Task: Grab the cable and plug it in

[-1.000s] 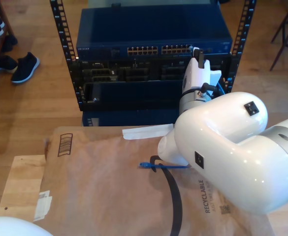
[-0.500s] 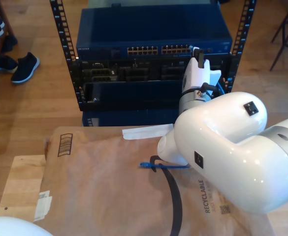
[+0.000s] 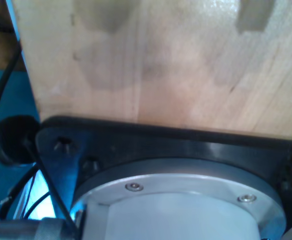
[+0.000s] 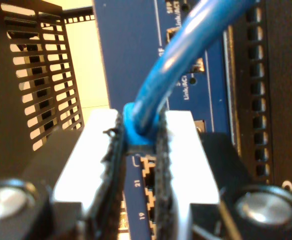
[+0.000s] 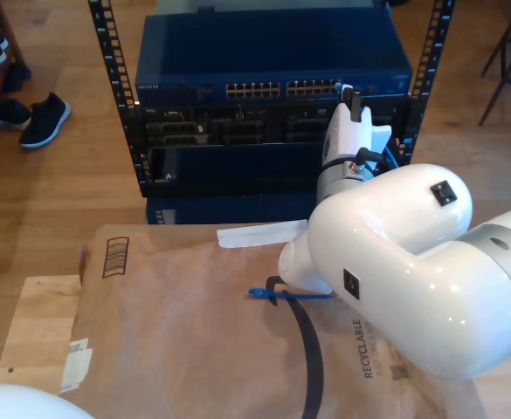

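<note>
The cable is a thin bright blue cord that arcs down to its blue-booted plug. My second gripper is shut on that plug, black pads pressing it from both sides. Just behind the plug are the numbered ports of the blue network switch. In the exterior view my second gripper reaches to the right end of the switch's port row, on a large white arm. The cable's other plug lies on the brown paper. The first wrist view looks at pale wood.
The switch sits in a black rack with dark units below it. A printed black line curves across the brown paper on the wooden table. Shoes lie on the floor at the exterior view's left, chair legs at its right.
</note>
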Robot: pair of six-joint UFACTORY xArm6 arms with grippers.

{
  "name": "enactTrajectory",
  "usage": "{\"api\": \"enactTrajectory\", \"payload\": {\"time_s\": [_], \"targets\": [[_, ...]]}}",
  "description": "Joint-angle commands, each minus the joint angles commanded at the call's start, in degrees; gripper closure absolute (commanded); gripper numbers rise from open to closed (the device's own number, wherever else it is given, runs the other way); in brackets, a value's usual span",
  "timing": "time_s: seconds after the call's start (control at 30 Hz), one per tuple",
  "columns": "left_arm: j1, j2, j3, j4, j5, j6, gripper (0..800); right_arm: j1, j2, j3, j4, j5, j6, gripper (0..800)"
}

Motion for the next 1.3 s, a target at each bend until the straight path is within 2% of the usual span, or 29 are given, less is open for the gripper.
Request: {"api": "enactTrajectory", "payload": {"time_s": [1.3], "targets": [[0.0,0.0,0.09,0.0,0.0,0.0,1,0.09,0.35,-1.49,0.0,0.44,0.0,800]]}}
